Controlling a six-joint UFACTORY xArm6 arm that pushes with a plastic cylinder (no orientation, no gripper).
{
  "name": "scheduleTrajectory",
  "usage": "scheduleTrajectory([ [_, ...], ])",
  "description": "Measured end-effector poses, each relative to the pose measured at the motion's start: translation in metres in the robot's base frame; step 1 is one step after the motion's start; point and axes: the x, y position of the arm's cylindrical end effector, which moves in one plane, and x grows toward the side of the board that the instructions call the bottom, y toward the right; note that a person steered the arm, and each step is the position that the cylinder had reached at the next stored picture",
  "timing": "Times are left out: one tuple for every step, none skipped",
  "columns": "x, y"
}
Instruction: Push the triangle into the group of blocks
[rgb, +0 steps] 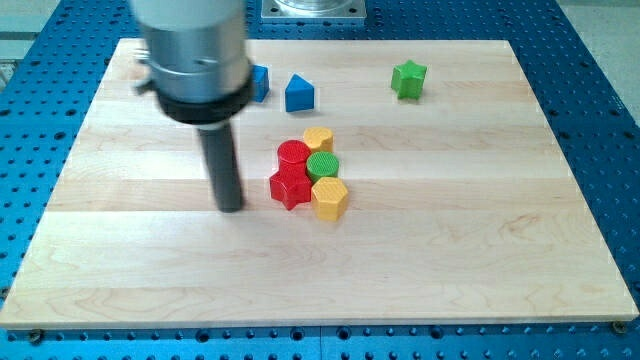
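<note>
A blue triangle block (299, 94) lies near the view's top, above a tight group of blocks at the board's middle: a yellow block (318, 139), a red cylinder (293, 155), a green cylinder (323, 166), a red star-like block (290, 187) and a yellow hexagon (330, 198). My tip (231, 208) rests on the board just left of the red star-like block, a short gap apart, and well below-left of the triangle.
Another blue block (260, 84), partly hidden by the arm's grey body, sits left of the triangle. A green star block (408, 79) lies at the top right. The wooden board (500, 250) is ringed by a blue perforated table.
</note>
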Motion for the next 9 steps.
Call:
scheduleTrajectory([
  [-0.060,-0.018],
  [-0.119,-0.013],
  [-0.167,-0.008],
  [-0.196,-0.023],
  [-0.197,0.043],
  [-0.195,0.112],
  [-0.195,0.112],
  [-0.192,0.115],
  [-0.192,0.115],
])
